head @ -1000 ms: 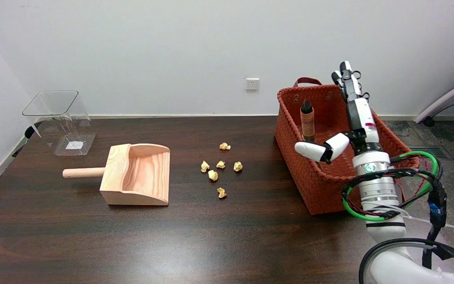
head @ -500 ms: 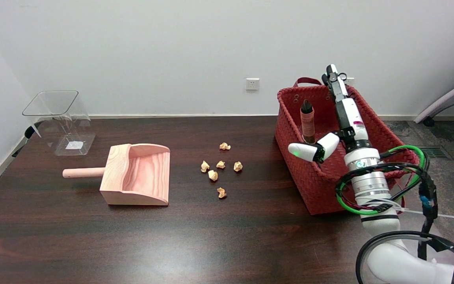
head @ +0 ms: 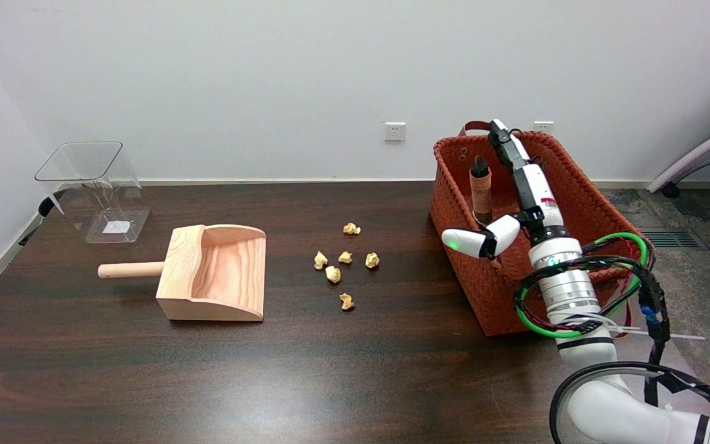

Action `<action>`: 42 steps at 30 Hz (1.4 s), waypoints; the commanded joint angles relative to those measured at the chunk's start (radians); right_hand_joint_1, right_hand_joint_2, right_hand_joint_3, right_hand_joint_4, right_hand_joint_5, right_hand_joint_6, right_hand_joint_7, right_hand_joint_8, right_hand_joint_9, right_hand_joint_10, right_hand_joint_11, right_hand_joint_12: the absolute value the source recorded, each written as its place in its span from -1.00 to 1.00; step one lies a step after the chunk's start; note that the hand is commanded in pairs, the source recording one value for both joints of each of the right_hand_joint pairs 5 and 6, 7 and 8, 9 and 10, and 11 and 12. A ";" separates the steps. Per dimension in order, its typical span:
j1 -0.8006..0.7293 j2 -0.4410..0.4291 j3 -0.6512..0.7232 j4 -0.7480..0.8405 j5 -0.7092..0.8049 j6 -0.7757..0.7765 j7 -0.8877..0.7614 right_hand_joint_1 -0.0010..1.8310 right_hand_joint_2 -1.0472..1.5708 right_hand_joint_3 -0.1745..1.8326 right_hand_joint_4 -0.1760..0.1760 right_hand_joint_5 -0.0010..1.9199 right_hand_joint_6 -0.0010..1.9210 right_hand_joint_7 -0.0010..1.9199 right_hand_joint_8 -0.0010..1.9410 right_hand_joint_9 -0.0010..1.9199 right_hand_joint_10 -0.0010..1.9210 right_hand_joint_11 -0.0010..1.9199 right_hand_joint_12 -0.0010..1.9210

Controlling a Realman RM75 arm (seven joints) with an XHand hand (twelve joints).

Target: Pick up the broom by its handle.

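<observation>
Fingers (head: 505, 145) spread, broom handle (head: 481, 192) upright just left, untouched, inside basket (head: 453, 209)

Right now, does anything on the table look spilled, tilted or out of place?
Yes. Six crumpled paper balls lie scattered on the table between the wooden dustpan and the woven basket, like litter. The broom handle stands up inside the basket. Nothing looks tipped or broken. The right hand is open beside the handle.
</observation>
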State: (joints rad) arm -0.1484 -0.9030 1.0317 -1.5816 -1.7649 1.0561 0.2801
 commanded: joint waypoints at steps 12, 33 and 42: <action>0.056 -0.027 -0.021 0.029 0.008 -0.068 0.049 0.16 -0.48 0.12 0.00 -0.81 -0.81 -0.25 -0.25 -0.81 -0.81 -0.81 -0.81; 0.081 -0.042 -0.027 0.027 0.008 -0.093 0.106 0.12 -0.29 0.17 0.00 0.16 0.16 0.60 0.58 0.16 0.16 0.16 0.16; 0.107 -0.042 -0.052 0.035 0.025 -0.093 0.106 0.08 -0.09 0.13 0.00 0.87 0.87 0.85 0.83 0.87 0.87 0.87 0.87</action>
State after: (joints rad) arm -0.0742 -0.9399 1.0058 -1.5540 -1.7564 0.9714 0.3757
